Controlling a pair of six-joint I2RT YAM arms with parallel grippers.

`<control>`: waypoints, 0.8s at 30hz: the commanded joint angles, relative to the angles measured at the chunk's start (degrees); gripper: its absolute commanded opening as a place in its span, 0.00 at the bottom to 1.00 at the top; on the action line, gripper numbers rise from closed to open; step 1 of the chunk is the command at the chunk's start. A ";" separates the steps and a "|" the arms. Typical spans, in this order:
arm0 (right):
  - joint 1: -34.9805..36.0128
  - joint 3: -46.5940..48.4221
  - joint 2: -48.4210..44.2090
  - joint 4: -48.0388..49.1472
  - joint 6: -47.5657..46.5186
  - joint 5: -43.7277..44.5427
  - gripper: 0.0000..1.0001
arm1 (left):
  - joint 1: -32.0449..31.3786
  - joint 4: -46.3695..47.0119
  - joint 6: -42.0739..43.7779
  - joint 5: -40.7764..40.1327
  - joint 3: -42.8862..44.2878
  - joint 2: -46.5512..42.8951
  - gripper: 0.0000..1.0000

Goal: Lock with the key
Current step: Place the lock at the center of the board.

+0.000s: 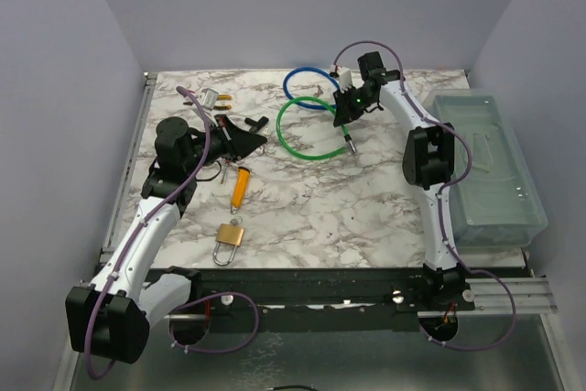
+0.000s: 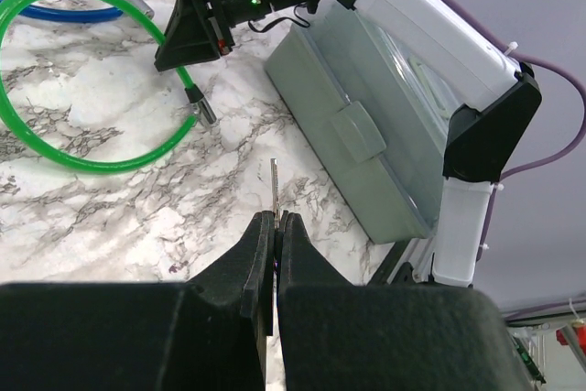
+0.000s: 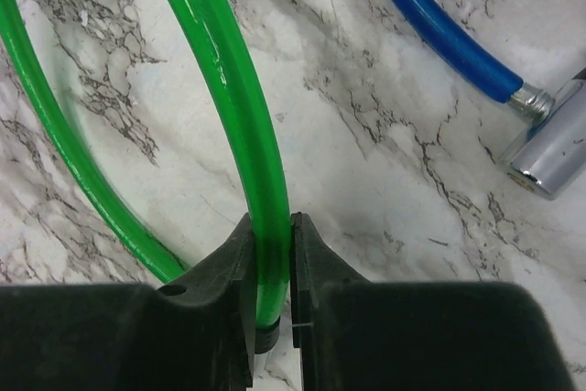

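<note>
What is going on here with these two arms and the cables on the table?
The left tool is shut on a thin key, whose blade sticks out past its fingertips. The right tool is clamped on the green cable at the far side of the marble table. The key and the cable are well apart. A blue cable lies beside the green one, and a brass padlock sits untouched near the front edge.
</note>
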 commanded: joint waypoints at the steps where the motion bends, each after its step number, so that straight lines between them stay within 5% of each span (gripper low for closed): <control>1: 0.85 1.88 2.11 6.07 2.10 3.18 0.24 | 0.39 0.67 0.27 -1.21 -0.32 -0.40 0.00; 6: 0.85 2.09 1.58 7.89 3.82 5.37 0.43 | 0.41 -0.84 3.23 -1.76 0.94 0.35 0.00; 18: 0.85 2.15 -8.14 8.91 8.72 0.89 0.64 | 0.42 -7.63 15.14 -6.02 8.71 7.73 0.00; 24: 0.85 -5.17 -19.98 9.48 11.46 -2.66 0.89 | 0.41 -11.00 21.36 -6.30 16.28 16.62 0.00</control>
